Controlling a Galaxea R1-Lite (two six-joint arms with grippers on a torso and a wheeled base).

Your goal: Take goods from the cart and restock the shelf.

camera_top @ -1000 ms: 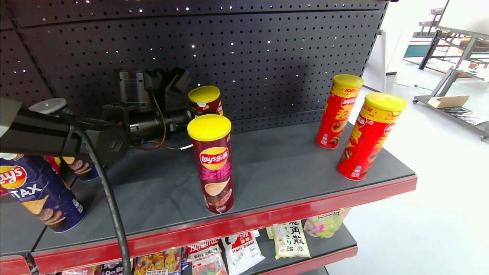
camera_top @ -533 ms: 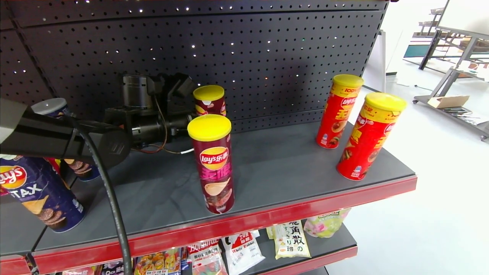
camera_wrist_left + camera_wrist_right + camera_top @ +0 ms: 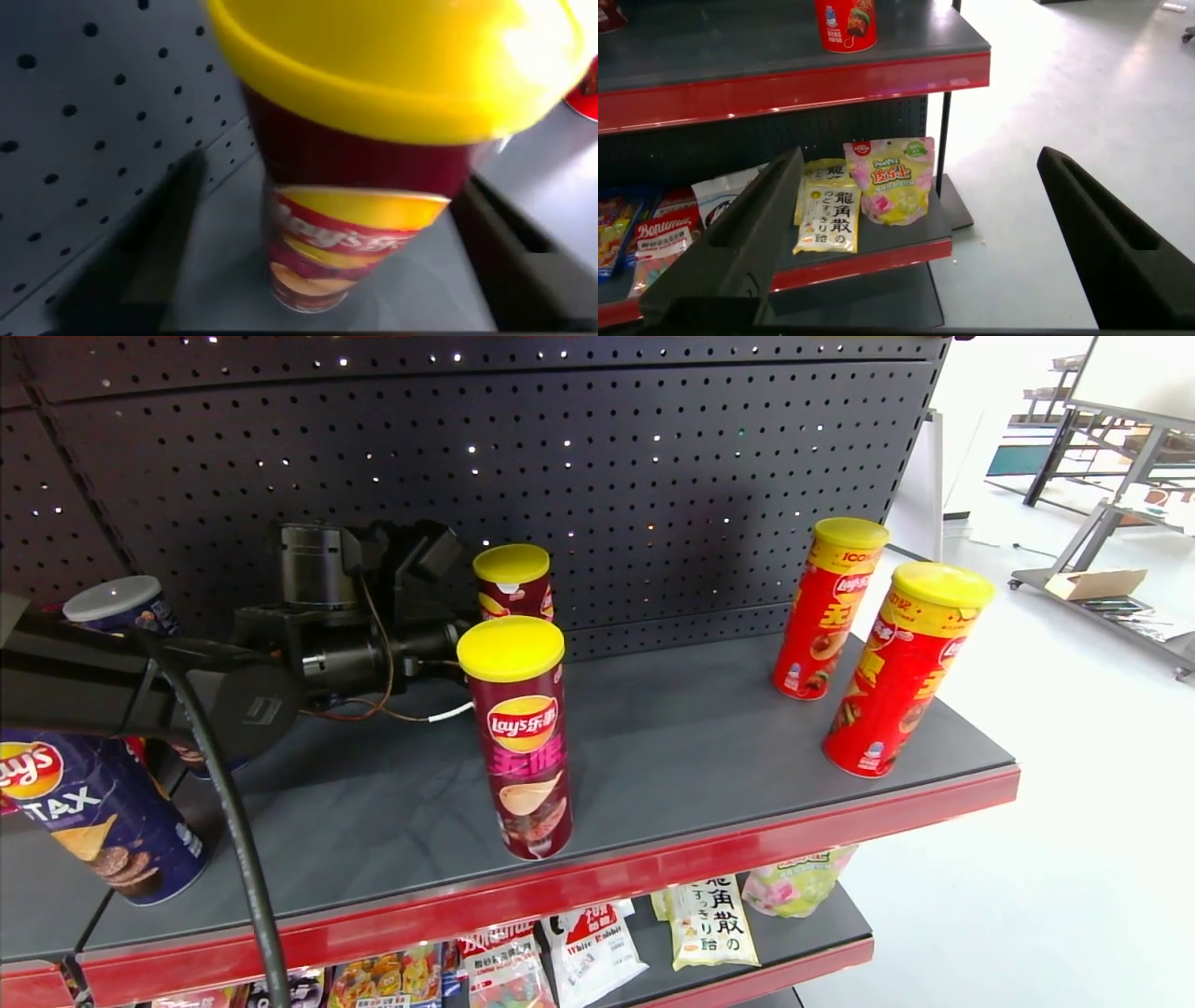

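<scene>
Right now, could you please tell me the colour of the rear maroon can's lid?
Yellow lid, best in left wrist view.

The right gripper [image 3: 920, 157] holds its two dark fingers wide apart. On the lower shelf [image 3: 868, 265], a pink-green bag [image 3: 892, 182] stands at the right end, just beside a yellow bag [image 3: 827, 217]. A red can [image 3: 846, 23] stands near the front edge of the upper shelf [image 3: 785, 91].

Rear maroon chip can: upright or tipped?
Upright. The rear maroon chip can stands base-down on the grey shelf, its yellow lid level on top.
</scene>
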